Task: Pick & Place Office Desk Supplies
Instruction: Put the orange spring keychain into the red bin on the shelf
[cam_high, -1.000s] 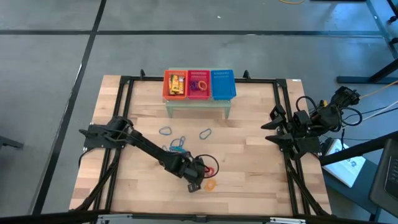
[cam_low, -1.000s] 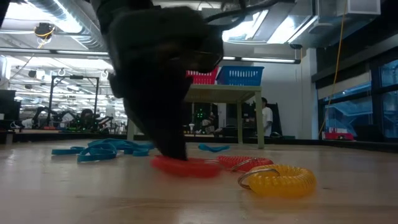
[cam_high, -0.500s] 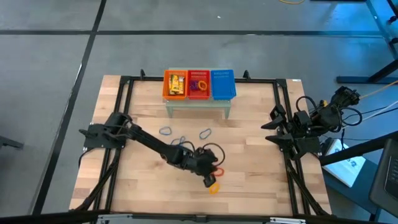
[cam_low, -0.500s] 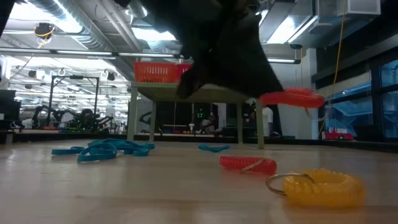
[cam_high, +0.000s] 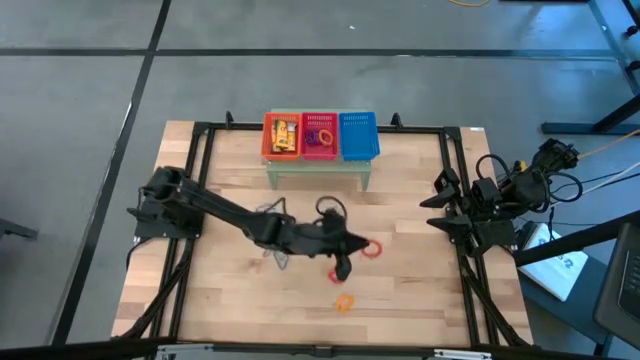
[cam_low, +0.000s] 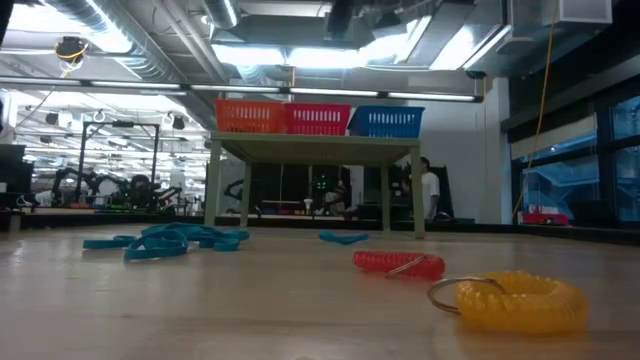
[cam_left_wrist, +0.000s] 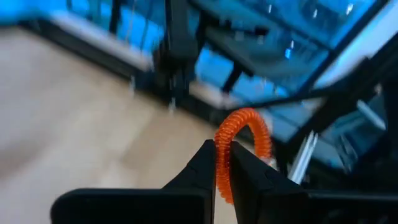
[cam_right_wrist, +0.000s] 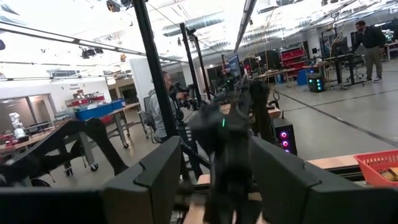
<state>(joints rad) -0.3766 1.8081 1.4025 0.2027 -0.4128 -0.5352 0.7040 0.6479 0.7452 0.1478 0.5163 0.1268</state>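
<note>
My left gripper (cam_high: 359, 246) hangs over the middle of the table, shut on a red coil loop (cam_high: 372, 248) that shows orange-red in the left wrist view (cam_left_wrist: 247, 127). A yellow coil loop (cam_low: 520, 300) and a second red coil (cam_low: 398, 264) lie flat on the wood, and blue loops (cam_low: 165, 240) lie farther left. Orange (cam_high: 282, 135), red (cam_high: 320, 135) and blue (cam_high: 359, 135) baskets stand on a small raised table (cam_high: 318, 172) at the far edge. My right gripper (cam_right_wrist: 214, 186) waits open at the table's right side. My left gripper pinches one stretch of the coil's ring (cam_left_wrist: 222, 163) between its two fingers (cam_left_wrist: 202, 163). The fingers lie close to level and point toward the table's right edge. The rest of the ring (cam_left_wrist: 256, 130) arches out beyond the fingertips, lifted clear of the table.
A black frame (cam_high: 455, 190) runs around the tabletop, and my right arm (cam_high: 490, 205) sits against its right rail. The baskets hold several small items. Bare wood lies between the loops and the small table's legs (cam_low: 212, 190).
My left gripper has risen off the table with the red coil, gone toward the right and far edges, and tipped from pointing down to nearly level. The coil is now lifted clear. The yellow coil has slid a little toward the near edge.
</note>
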